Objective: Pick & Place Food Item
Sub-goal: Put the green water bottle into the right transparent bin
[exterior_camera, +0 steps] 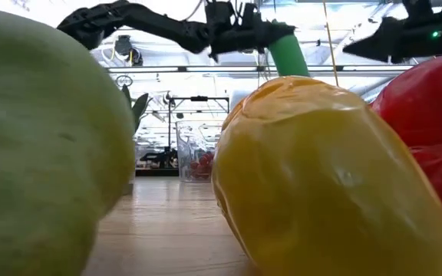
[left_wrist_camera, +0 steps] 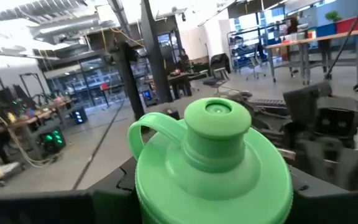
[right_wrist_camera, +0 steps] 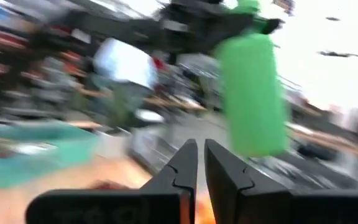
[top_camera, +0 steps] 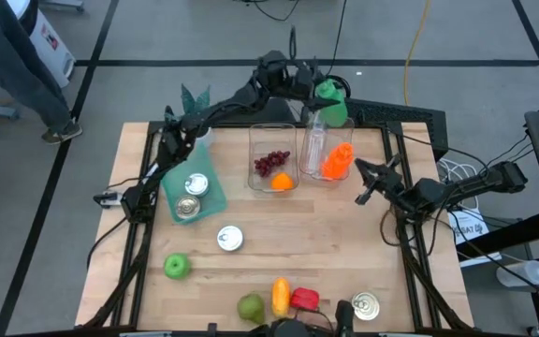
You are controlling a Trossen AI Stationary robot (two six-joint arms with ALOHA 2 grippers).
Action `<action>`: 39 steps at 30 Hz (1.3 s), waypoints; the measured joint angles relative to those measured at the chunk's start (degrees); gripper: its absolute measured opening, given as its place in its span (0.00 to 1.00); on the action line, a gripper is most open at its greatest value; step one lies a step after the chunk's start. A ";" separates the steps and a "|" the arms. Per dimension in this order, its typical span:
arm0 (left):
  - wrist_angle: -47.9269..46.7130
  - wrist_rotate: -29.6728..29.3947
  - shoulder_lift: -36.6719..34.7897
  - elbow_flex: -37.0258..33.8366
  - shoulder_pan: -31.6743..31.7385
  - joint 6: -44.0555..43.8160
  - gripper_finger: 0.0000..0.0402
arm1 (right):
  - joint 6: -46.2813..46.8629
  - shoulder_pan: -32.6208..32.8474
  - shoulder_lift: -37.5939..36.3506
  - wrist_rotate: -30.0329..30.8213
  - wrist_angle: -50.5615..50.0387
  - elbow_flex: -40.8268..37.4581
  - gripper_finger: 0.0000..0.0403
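Observation:
A green bottle [top_camera: 331,103] with a round cap and loop handle [left_wrist_camera: 213,124] is held in the air by my left gripper [top_camera: 309,86] over the table's far edge, above two clear containers. In the low view the bottle [exterior_camera: 288,55] slants down below the arm. One container [top_camera: 274,159] holds red grapes and an orange; the other [top_camera: 316,140] holds an orange carrot [top_camera: 338,161]. My right gripper [top_camera: 365,183] hovers to the right of the carrot, shut and empty, its fingers [right_wrist_camera: 185,165] pointing toward the bottle [right_wrist_camera: 253,93]. My left gripper holds the green bottle by its upper body [right_wrist_camera: 247,37], just below the cap. It comes at it roughly level from the table's left. The bottle is lifted clear and hangs below the hold, a little tilted. The bottle's own body hides the fingers in the left wrist view.
A teal tray [top_camera: 209,198] with cans lies at the left. A can lid [top_camera: 230,239] and a green apple [top_camera: 177,267] sit mid-table. A pear [top_camera: 251,307], yellow pepper [top_camera: 280,295], red pepper [top_camera: 304,300] and can [top_camera: 366,306] line the near edge. A person stands at far left.

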 joint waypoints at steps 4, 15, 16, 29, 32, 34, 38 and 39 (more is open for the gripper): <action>2.97 -0.37 3.40 -0.01 -0.28 0.61 0.47 | 0.01 -0.04 0.02 9.89 -1.20 0.00 0.06; 6.04 -8.04 7.24 0.03 0.90 5.07 0.47 | -3.50 -0.02 0.11 10.21 -1.09 0.00 0.06; 5.49 -8.47 7.64 0.01 0.85 5.64 0.47 | -4.67 -0.02 0.11 10.21 -0.47 0.00 0.06; 3.71 -10.17 11.10 -0.09 0.51 5.44 0.47 | -15.20 0.00 0.09 10.08 9.36 0.00 0.04; 2.58 -9.99 10.91 0.01 0.66 4.06 0.47 | -15.20 0.00 0.11 10.07 9.49 0.00 0.04; 0.03 -11.29 10.91 0.01 0.66 4.37 0.47 | -15.19 0.00 0.11 10.06 9.49 0.00 0.04; -3.56 -14.29 10.93 0.01 0.35 5.98 0.51 | -15.07 0.00 0.11 10.06 9.46 0.00 0.04; -3.56 -14.22 10.93 0.01 0.33 6.04 0.55 | -15.06 0.00 0.11 10.06 9.46 0.00 0.04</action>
